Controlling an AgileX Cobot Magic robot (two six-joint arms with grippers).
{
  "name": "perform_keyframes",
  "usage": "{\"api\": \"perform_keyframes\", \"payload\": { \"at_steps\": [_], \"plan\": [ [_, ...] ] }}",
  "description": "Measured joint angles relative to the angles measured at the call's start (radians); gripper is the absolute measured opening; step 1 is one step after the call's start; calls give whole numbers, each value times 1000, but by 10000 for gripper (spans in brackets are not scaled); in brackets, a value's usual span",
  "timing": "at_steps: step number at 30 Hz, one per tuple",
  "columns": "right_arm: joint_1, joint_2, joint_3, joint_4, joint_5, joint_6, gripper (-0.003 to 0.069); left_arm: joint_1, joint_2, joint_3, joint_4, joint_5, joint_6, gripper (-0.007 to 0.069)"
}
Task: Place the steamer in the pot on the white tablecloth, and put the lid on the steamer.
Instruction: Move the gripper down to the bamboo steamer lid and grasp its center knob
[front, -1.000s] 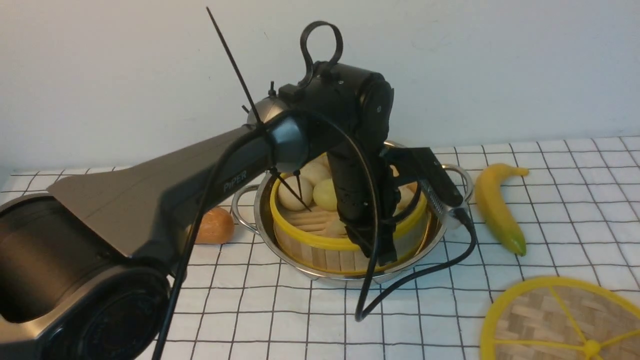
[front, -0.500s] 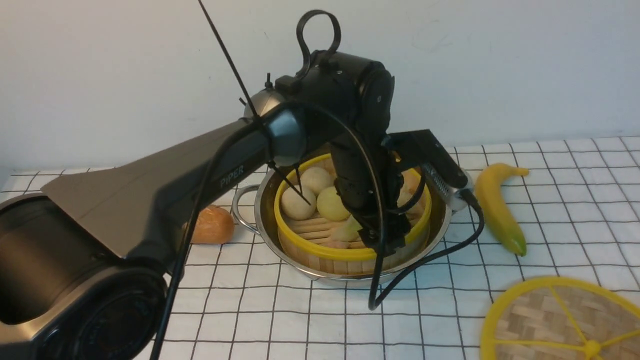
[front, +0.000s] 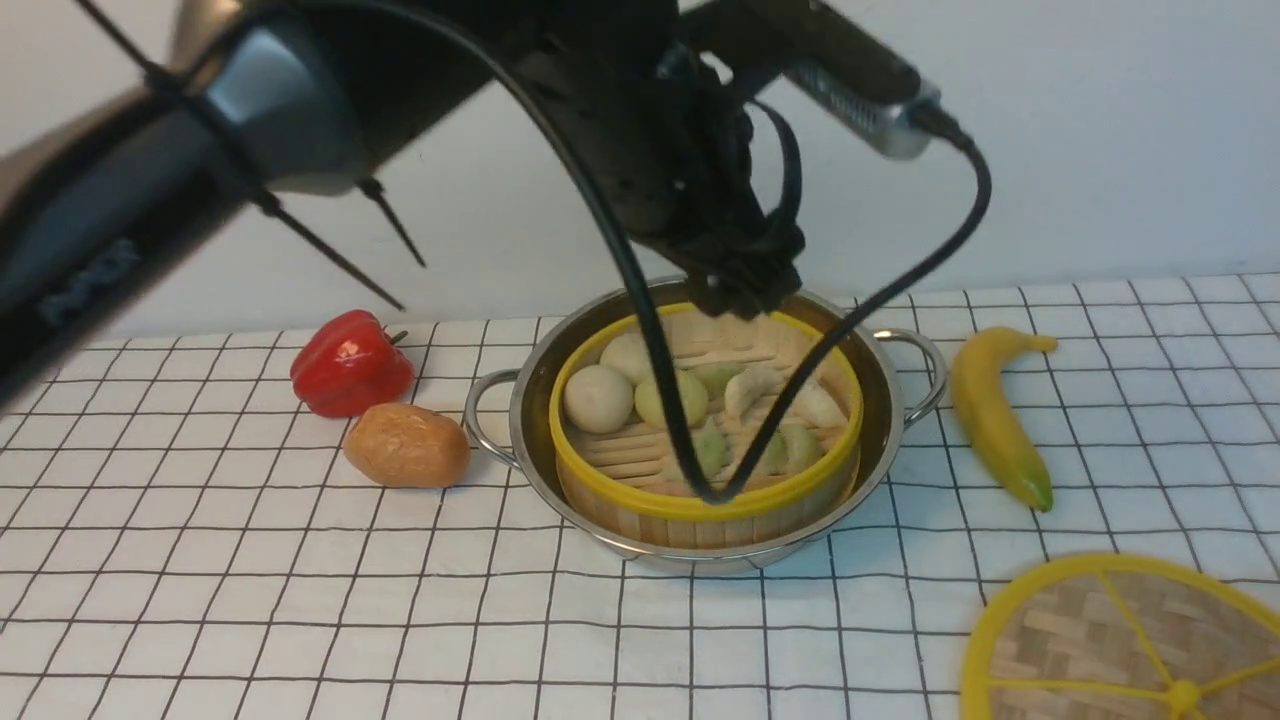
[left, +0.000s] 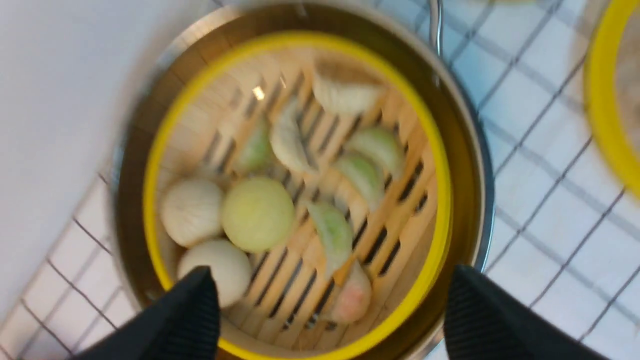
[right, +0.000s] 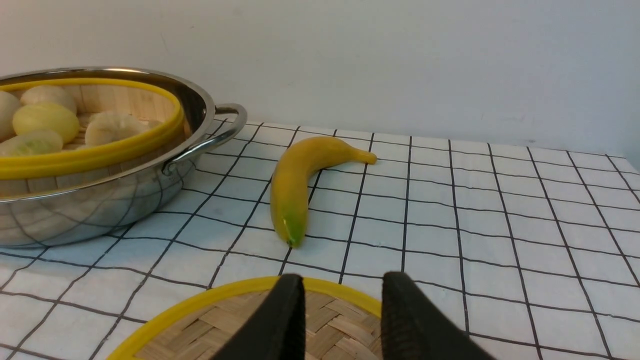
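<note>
left gripper (left: 330, 272) gaped empty above the steamer (front: 640, 525) in the pot (front: 530, 400); right gripper (right: 344, 277) stood parted over the lid's (front: 1080, 640) edge.

White grid tablecloth (front: 200, 560) carries: steel pot (front: 690, 552) mid-back, red pepper (front: 350, 375) and brown roll (front: 407, 445) just beside each other on its left, banana (front: 990, 415) on its right, woven lid (front: 1090, 640) near-right, partly out of frame.

Black arm (front: 640, 150) carries looping cable (front: 986, 200) and zip ties (front: 330, 253).
</note>
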Motion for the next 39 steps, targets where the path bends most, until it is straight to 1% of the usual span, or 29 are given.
{"api": "perform_keyframes", "payload": {
  "at_steps": [3, 5, 6, 9, 11, 14, 15, 17, 19, 21, 23, 24, 25, 28, 29, 30, 31, 32, 33, 35, 37, 39],
  "plan": [
    [0, 0, 0, 0, 0, 0, 243, 0, -40, 0, 0, -23, -6, 470],
    [0, 0, 0, 0, 0, 0, 243, 0, -58, 0, 1, -40, -6, 420],
    [0, 0, 0, 0, 0, 0, 243, 0, -60, 0, 1, -42, -6, 416],
    [0, 0, 0, 0, 0, 0, 243, 0, -65, 0, 5, -61, 9, 350],
    [0, 0, 0, 0, 0, 0, 243, 4, -65, 0, 10, -61, 14, 324],
    [0, 0, 0, 0, 0, 0, 243, 26, -101, 31, 41, -81, -15, 257],
    [0, 0, 0, 0, 0, 0, 243, 28, -113, 36, 41, -84, -17, 253],
    [0, 0, 0, 0, 0, 0, 243, 51, -212, 120, 49, -158, -49, 216],
    [0, 0, 0, 0, 0, 0, 243, 90, -341, 229, 30, -263, -76, 193],
    [0, 0, 0, 0, 0, 0, 243, 155, -465, 348, -5, -364, -101, 183],
    [0, 0, 0, 0, 0, 0, 243, 249, -606, 494, -74, -462, -125, 176],
    [0, 0, 0, 0, 0, 0, 243, 271, -618, 508, -82, -469, -127, 176],
    [0, 0, 0, 0, 0, 0, 243, 342, -699, 598, -134, -503, -130, 176],
    [0, 0, 0, 0, 0, 0, 243, 555, -878, 890, -274, -522, -118, 176],
    [0, 0, 0, 0, 0, 0, 243, 555, -890, 909, -279, -522, -115, 176],
    [0, 0, 0, 0, 0, 0, 243, 633, -987, 1037, -311, -531, -78, 178],
    [0, 0, 0, 0, 0, 0, 243, 656, -1012, 1092, -316, -532, -67, 179],
    [0, 0, 0, 0, 0, 0, 243, 693, -1090, 1197, -326, -540, -32, 181],
    [0, 0, 0, 0, 0, 0, 243, 719, -1177, 1295, -333, -562, 5, 185],
    [0, 0, 0, 0, 0, 0, 243, 736, -1268, 1423, -341, -597, 29, 190],
    [0, 0, 0, 0, 0, 0, 243, 736, -1335, 1497, -342, -630, 39, 191],
    [0, 0, 0, 0, 0, 0, 243, 716, -1438, 1625, -342, -686, 47, 196]
  ]
}}
